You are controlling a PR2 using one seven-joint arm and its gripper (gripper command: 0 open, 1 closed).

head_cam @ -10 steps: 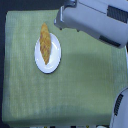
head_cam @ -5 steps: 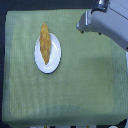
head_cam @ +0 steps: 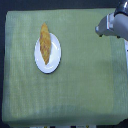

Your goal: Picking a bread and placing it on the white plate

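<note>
The bread (head_cam: pixel 45 43), a long golden-orange loaf with tapered ends, lies lengthwise on the white plate (head_cam: pixel 54 61) at the exterior view's left of centre. Its upper tip reaches just past the plate's rim. My gripper (head_cam: pixel 100 30) is at the upper right of the exterior view, well away from the plate and bread, with nothing seen in it. The picture is too blurred there to tell how its jaws stand.
A green cloth (head_cam: pixel 80 85) covers the table. The grey arm (head_cam: pixel 118 25) extends in from the exterior view's right edge. Dark floor borders the cloth at the top, left and bottom.
The arm has drawn back towards the exterior view's right, away from the plate. The bread and plate have stayed where they were.
</note>
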